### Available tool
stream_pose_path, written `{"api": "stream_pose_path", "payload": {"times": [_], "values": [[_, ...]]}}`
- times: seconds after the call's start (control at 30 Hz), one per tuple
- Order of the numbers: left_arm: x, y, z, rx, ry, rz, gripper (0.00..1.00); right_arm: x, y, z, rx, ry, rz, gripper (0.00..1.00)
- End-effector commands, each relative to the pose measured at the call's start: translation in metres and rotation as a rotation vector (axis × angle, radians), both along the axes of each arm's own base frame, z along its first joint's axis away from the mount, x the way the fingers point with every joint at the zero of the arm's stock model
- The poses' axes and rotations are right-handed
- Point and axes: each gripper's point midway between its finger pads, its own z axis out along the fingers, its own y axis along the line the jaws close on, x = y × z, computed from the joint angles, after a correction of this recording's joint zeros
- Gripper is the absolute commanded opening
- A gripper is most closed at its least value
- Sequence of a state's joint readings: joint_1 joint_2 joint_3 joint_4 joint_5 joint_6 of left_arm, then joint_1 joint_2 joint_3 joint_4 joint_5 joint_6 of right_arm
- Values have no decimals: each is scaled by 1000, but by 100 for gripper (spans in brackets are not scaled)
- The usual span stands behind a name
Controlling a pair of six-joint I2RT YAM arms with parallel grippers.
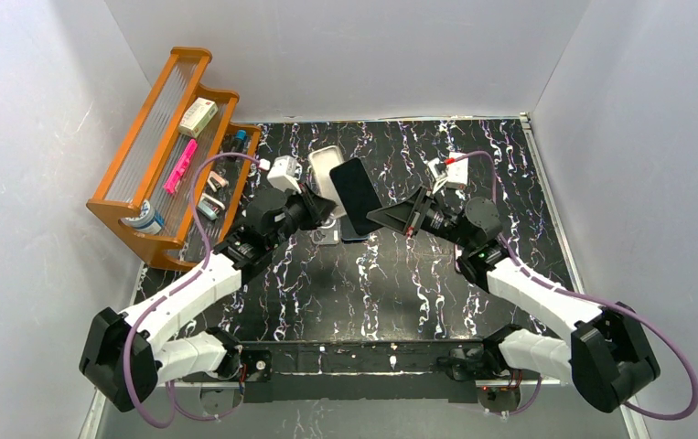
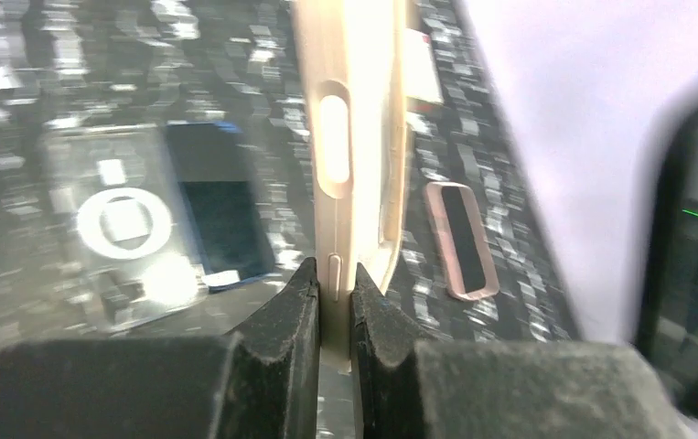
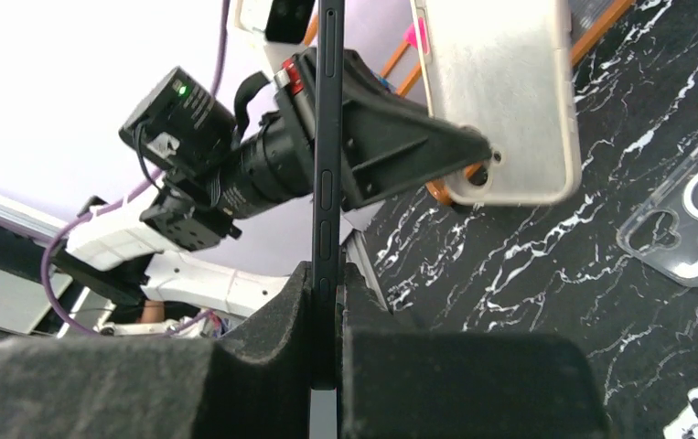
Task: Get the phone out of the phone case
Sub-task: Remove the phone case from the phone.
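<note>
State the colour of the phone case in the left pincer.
Pale cream, frosted: the phone case shows best in the left wrist view.

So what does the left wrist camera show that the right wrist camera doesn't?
Only the left wrist view: a pink-rimmed object on the table. Only the right wrist view: the right gripper clamped on the black phone, plus the orange shelf. Both: the pale case in the left gripper, and a clear ring-marked case lying flat.

Black phone (image 1: 356,197), cream phone case (image 2: 340,91), white-veined black table (image 1: 400,283), orange rack (image 1: 189,57).
</note>
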State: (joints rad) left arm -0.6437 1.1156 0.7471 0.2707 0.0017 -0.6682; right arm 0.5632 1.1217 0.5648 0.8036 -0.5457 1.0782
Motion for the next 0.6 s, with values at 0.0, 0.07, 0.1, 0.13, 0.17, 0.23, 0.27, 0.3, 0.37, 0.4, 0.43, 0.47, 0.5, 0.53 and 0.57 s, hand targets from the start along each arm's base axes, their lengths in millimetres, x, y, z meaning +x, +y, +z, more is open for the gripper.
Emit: {"api": "stream_pose_path", "payload": {"times": [0.0,0.07,0.1,0.13,0.17,0.23,0.27,0.3,0.37,0.4,0.43,0.47,0.5,0.53,0.57], "values": [[13,61,-35,288,79,229,0,-5,-3,25,-11,-120,-5,1],[8,66,-47,342,138,228,0,-4,-5,16,-40,-99,-20,1],[4,66,-53,361,170,211,0,-2,-7,11,-62,-83,-41,1],[-2,65,-59,376,204,187,0,0,-9,3,-92,-60,-59,1],[-9,64,-66,388,243,165,0,2,-11,-5,-123,-42,-81,1],[-26,62,-81,406,327,108,0,3,-17,-25,-180,26,-108,1],[-38,61,-89,407,378,69,0,1,-19,-33,-196,55,-114,1],[-49,59,-97,399,421,38,0,-1,-21,-41,-208,87,-119,1],[-72,51,-112,365,511,-39,0,-5,-27,-59,-229,157,-142,1],[-84,48,-120,344,559,-72,0,-7,-30,-68,-236,194,-154,1],[-94,46,-128,324,607,-95,0,-9,-32,-78,-244,232,-164,1],[-104,45,-136,308,652,-110,0,-12,-34,-88,-255,270,-173,1],[-112,44,-143,291,687,-116,0,-15,-36,-103,-276,318,-177,1],[-121,44,-149,279,720,-127,0,-18,-37,-114,-293,355,-177,1],[-129,45,-157,268,753,-130,0,-21,-36,-124,-307,389,-172,1]]}}
